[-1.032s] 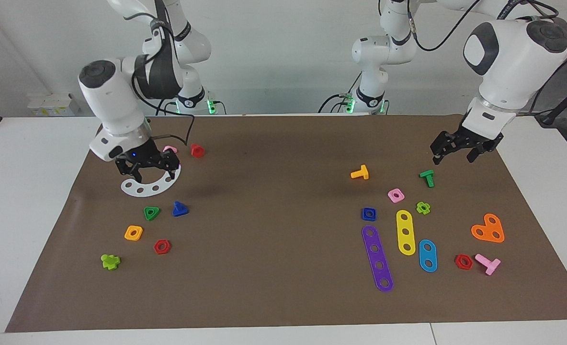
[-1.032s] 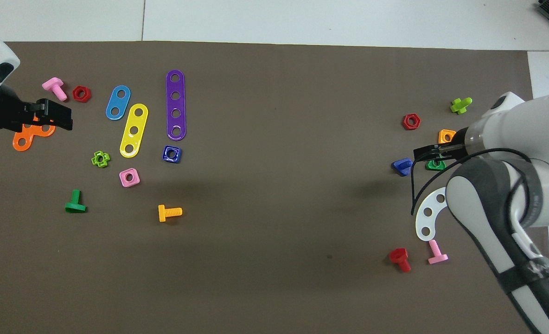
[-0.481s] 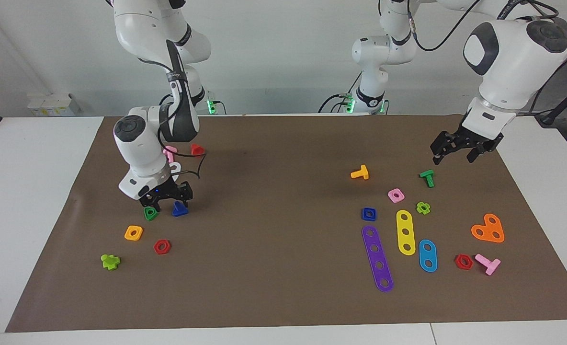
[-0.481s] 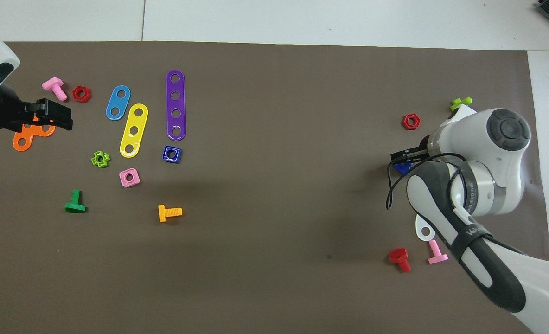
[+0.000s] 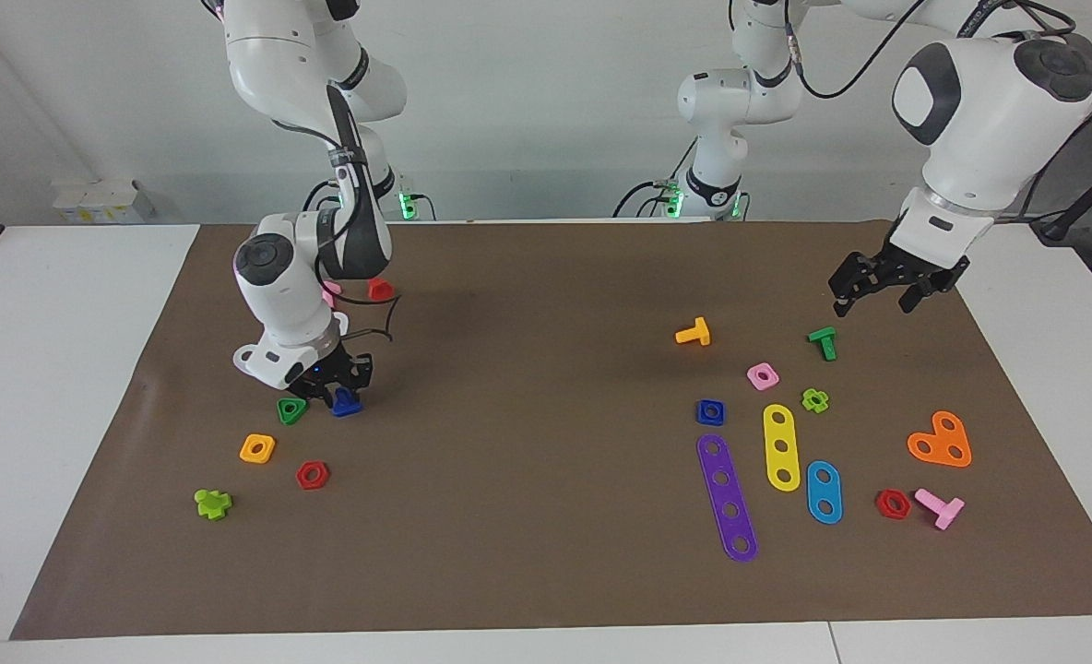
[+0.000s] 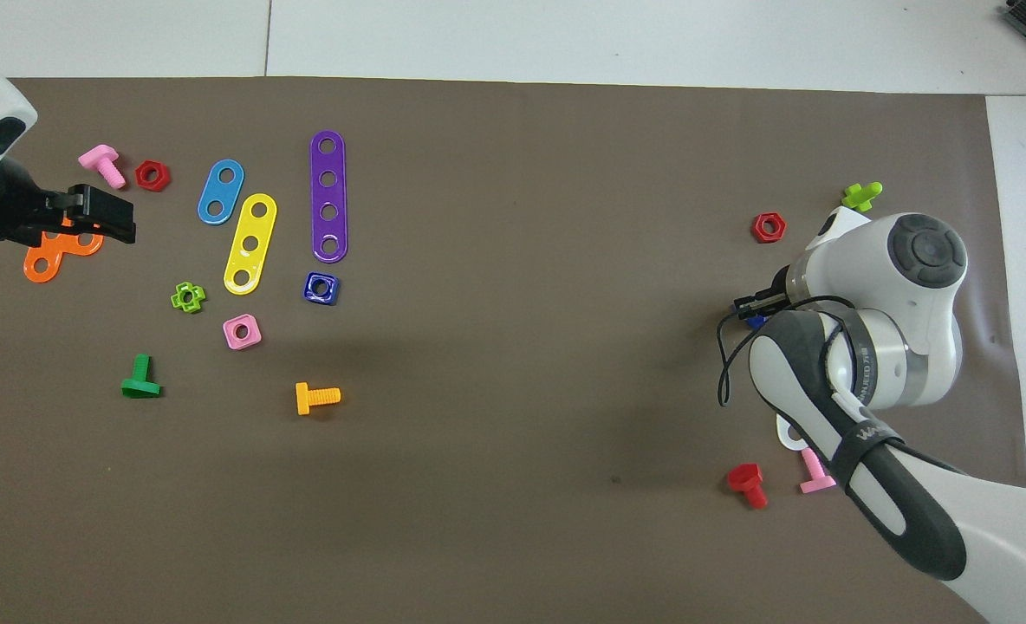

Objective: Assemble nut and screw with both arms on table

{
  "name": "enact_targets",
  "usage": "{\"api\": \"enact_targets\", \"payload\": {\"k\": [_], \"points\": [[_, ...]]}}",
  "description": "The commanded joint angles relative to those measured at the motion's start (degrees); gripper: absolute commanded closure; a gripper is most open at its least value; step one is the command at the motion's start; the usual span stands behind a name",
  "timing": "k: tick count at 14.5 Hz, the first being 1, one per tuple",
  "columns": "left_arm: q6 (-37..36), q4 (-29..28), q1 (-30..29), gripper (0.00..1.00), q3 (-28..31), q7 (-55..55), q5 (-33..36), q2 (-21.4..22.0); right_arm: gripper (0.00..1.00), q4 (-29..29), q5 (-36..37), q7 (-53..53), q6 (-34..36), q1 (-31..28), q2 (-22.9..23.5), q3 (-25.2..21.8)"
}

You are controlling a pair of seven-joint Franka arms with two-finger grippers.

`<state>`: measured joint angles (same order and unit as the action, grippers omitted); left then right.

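The screw (image 5: 347,404), dark blue with a triangular head, lies on the brown sheet of the table (image 5: 546,516) toward the right arm's end. My right gripper (image 5: 337,391) is down on it, closing on it with the fingers at its sides. In the overhead view only a sliver of the screw (image 6: 753,319) shows under the right gripper (image 6: 751,305). The nut (image 5: 710,411), a dark-blue square, lies toward the left arm's end beside a purple strip (image 5: 727,498); the overhead view shows the nut (image 6: 321,288) too. My left gripper (image 5: 878,293) hangs open, waiting over the sheet near a green screw (image 5: 823,341).
A green triangular nut (image 5: 291,409) lies right beside the blue screw, with an orange square nut (image 5: 257,448) and a red hex nut (image 5: 312,475) farther from the robots. A pink square nut (image 5: 763,375), a yellow strip (image 5: 781,446) and an orange screw (image 5: 694,332) surround the blue nut.
My right gripper has moved from over the white curved plate down onto the blue screw, and its jaws have drawn in around it. The left arm has not moved.
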<state>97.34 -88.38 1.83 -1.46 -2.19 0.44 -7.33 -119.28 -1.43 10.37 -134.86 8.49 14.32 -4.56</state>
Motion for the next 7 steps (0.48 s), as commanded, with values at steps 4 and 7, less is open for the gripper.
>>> {"api": "enact_targets", "payload": {"k": [4,7], "points": [[1.19,-2.41,-0.25,0.0,-0.12,-0.19,1.14,1.97,0.62,-2.89,-1.2,2.28,-3.66,-0.76,-1.13,0.43],[1.19,-2.32,-0.25,0.0,-0.12,-0.1,1.14,1.97,1.0,-2.89,-1.29,1.15,-3.74,-0.84,-1.05,0.43]]}}
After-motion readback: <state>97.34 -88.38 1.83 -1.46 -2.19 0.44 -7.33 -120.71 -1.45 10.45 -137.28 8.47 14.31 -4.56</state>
